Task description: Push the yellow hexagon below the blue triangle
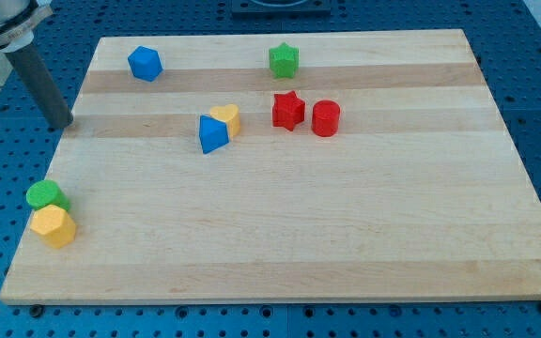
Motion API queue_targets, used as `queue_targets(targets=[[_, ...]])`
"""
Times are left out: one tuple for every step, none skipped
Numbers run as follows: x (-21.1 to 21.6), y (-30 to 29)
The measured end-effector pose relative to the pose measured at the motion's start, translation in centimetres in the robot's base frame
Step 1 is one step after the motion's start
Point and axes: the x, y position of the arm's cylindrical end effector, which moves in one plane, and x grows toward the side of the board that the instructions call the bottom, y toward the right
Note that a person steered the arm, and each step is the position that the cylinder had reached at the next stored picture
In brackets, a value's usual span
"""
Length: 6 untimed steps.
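The yellow hexagon (pixel 54 226) lies near the board's lower left corner, touching a green round block (pixel 46 195) just above it. The blue triangle (pixel 212 134) sits at the upper middle, touching a yellow heart (pixel 225 118) on its upper right. My tip (pixel 64 124) is at the board's left edge, well above the yellow hexagon and far left of the blue triangle. It touches no block.
A blue hexagon-like block (pixel 145 64) sits at upper left. A green star (pixel 284 61) is at top middle. A red star (pixel 288 110) and a red cylinder (pixel 326 118) stand right of the triangle. The wooden board (pixel 346 235) is edged by blue table.
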Motion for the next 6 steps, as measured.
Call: queue_targets(targets=[[4.3, 0.0], [8.3, 0.0], [10.0, 0.0], [14.7, 0.0], [14.8, 0.0], [15.6, 0.0]])
